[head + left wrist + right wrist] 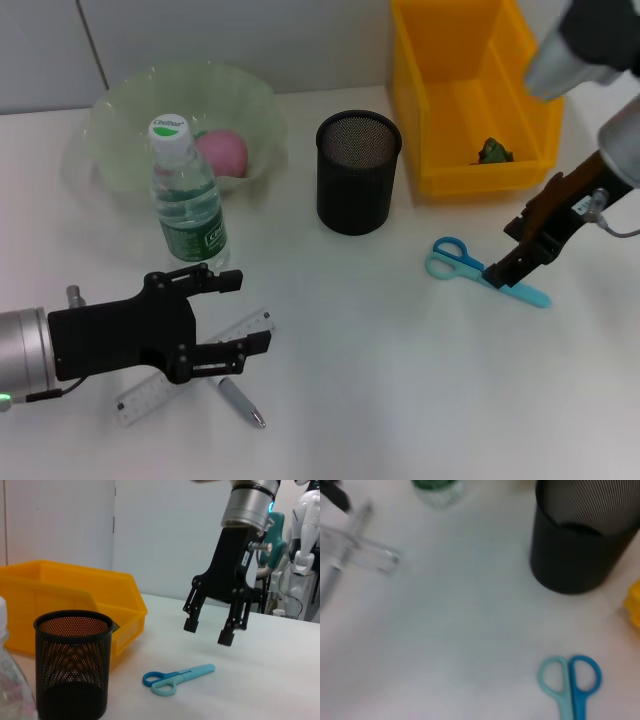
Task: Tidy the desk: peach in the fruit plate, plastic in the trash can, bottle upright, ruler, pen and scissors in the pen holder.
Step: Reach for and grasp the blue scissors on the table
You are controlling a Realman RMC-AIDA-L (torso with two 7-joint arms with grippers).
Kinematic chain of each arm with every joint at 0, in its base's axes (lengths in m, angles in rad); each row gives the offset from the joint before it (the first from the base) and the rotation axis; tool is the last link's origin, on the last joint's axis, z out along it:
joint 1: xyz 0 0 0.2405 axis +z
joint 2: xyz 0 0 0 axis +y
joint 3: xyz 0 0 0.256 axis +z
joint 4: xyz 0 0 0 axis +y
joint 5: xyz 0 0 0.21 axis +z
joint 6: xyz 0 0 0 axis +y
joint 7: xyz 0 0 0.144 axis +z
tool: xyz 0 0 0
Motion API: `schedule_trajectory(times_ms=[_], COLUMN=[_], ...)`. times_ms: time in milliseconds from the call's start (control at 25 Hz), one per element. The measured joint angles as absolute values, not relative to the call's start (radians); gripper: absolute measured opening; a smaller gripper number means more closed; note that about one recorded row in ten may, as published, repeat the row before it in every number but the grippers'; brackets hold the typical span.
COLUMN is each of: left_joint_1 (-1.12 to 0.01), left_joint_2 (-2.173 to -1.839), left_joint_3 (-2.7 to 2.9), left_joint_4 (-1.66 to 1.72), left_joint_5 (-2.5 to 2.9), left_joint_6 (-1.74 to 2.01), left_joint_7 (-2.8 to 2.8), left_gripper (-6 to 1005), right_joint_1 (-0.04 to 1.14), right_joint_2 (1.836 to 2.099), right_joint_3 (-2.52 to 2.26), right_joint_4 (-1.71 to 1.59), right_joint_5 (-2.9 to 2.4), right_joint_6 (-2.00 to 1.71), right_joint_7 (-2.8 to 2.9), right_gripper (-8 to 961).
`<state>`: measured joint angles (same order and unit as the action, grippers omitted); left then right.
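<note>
Black-fingered left gripper (232, 318) low at the near left of the white desk (380, 380), fingers spread wide, hovering over the clear ruler (150, 392), nothing held. Silver-tipped pen (240, 402) flat just beside the ruler, crossing its middle. Behind these, water bottle (188, 205) upright with white cap and green label. Farther back, translucent green fruit plate (120, 150) with the pink peach (222, 152) inside, touching nothing but the plate.

Mid-desk: black mesh pen holder (358, 172) upright, well apart from the ruler and pen, no tools visible inside.

To its right, yellow trash can (470, 90) against the back wall, a small green crumpled piece of plastic (492, 151) on its floor.

Near right: blue and teal scissors (485, 271) flat on the desk, closed, handles toward the pen holder. Right gripper (209, 631) poised over the blade end, fingers parted wide and empty; from the left wrist view, fingertips clearly above the scissors, not touching.
</note>
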<state>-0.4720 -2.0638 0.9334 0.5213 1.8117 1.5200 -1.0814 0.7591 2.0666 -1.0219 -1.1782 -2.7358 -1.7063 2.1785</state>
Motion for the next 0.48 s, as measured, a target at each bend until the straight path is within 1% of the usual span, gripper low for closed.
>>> schedule_trajectory(times_ms=[120,480], left_joint_1=[-0.473,-0.474], left_joint_2=[-2.064,-2.063], left_joint_3=[0.934,0.931], left_joint_4=[0.521,0.52], left_joint_5=[1.812,1.812], left_joint_6=[1.519,1.517], left_joint_7=[-1.084,-1.088], left_gripper=[823,823], right_joint_1=[0.777,0.815], right_joint_2=[2.077,2.077], right_joint_3=[-1.082,-1.168], right_joint_4=[-1.159,-1.02], right_joint_5=[-2.787,-2.815], right_joint_6=[-1.672,-1.546], right_joint_7=[2.222,2.294], right_gripper=[755,747])
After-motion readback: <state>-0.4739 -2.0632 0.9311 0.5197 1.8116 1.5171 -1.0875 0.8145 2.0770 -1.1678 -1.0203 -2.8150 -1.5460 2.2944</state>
